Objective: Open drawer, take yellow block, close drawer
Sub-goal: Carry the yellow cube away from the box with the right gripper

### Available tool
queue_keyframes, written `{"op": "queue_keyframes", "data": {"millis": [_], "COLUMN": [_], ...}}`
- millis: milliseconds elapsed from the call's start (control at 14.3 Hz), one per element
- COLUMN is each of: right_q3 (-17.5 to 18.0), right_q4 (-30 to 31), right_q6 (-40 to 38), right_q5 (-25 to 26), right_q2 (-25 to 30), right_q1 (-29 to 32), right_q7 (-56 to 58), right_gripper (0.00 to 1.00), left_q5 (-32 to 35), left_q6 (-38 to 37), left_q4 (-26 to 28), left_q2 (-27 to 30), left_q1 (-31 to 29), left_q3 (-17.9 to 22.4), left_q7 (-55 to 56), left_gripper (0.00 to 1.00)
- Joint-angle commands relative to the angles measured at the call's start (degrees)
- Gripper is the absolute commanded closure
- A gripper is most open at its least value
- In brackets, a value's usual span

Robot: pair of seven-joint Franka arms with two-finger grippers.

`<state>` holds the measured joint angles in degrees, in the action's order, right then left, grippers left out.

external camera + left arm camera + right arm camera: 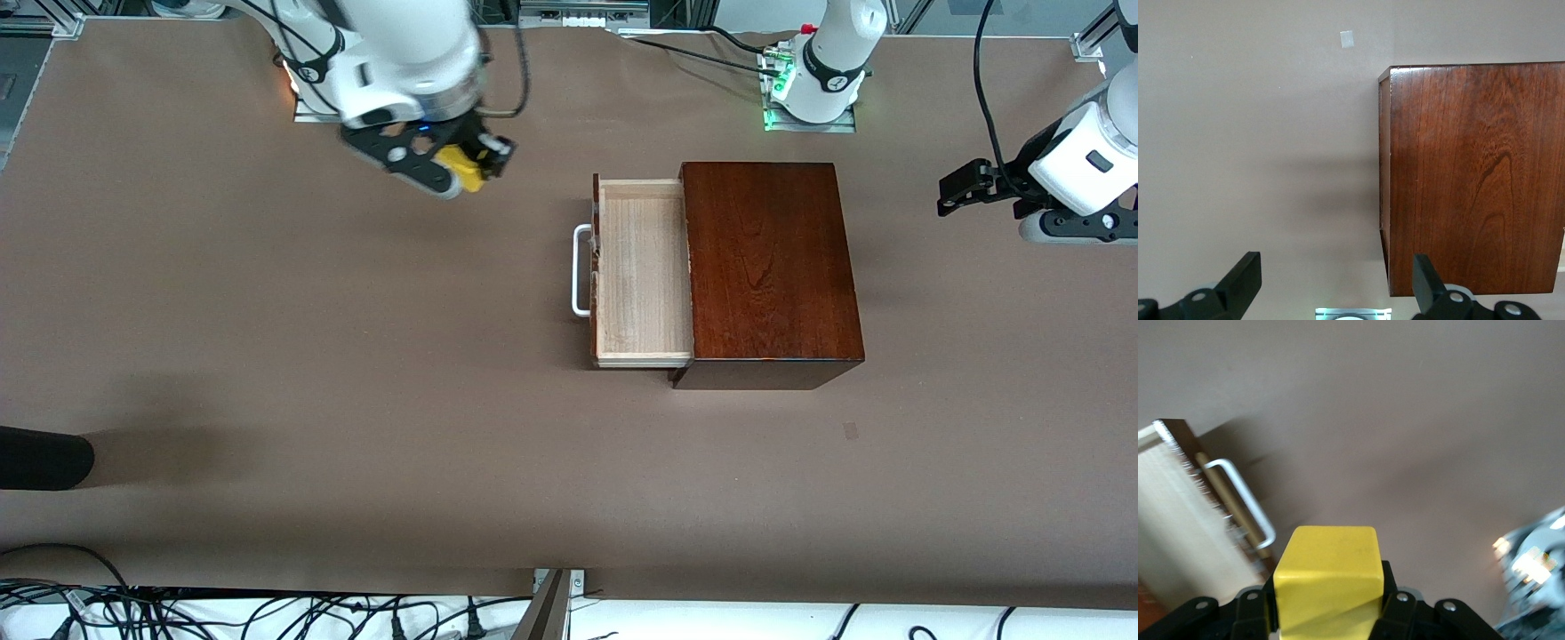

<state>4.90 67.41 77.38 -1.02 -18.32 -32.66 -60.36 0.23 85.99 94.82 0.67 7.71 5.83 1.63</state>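
The yellow block's lower part is cut off by the right wrist view's edge. The drawer there looks blurred, perhaps by motion, and the mahogany box runs off the left wrist view.

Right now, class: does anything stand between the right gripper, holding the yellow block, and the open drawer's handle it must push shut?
Nothing visible does. The right gripper is shut on the yellow block over bare table; only table lies between it and the drawer handle.
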Motion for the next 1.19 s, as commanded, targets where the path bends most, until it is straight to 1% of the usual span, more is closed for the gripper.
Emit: {"op": "queue_keyframes", "data": {"millis": [0,140,280,489,629,839,979,1119], "right_q3": [-6.3,-10.9,-15.3,-22.5,-26.4,-28.7,-28.7,-28.7], "right_q4": [13.2,17.3,20.6,24.4,26.3,26.5,26.5,26.8], "right_q6": [2.8,4.0,6.3,9.0,11.4,13.8,14.8,18.7], "right_q5": [0.3,0.3,0.3,0.2,0.2,0.1,-0.3,-0.8], "right_q2": [10.1,13.1,14.4,14.4,13.8,9.7,5.7,1.4], "right_q1": [0.0,0.0,0.0,0.0,0.0,0.1,0.8,2.0], "right_q7": [15.7,26.7,34.7,46.8,52.1,54.6,54.9,54.7], "right_gripper": [1.00,1.00,1.00,1.00,1.00,1.00,1.00,1.00], "left_q5": [0.7,0.7,0.6,0.6,0.6,0.8,0.7,0.7], "left_q6": [0.5,0.5,0.5,0.5,0.5,0.7,0.7,0.6], "left_q4": [0.4,0.4,0.4,0.1,-0.1,-0.5,-0.8,-0.9], "left_q2": [0.6,0.6,0.6,0.6,0.6,0.4,0.4,0.4], "left_q1": [-0.4,-0.4,-0.4,-0.3,-0.4,-0.4,-0.4,0.4], "left_q3": [-0.5,-0.5,-0.6,-0.6,-0.6,-0.6,-0.6,-1.1], "left_q7": [-1.2,-1.3,-1.0,-1.0,-1.3,-1.3,-1.3,-0.8], "left_gripper": [0.00,0.00,0.00,0.00,0.00,0.00,0.00,0.00]}}
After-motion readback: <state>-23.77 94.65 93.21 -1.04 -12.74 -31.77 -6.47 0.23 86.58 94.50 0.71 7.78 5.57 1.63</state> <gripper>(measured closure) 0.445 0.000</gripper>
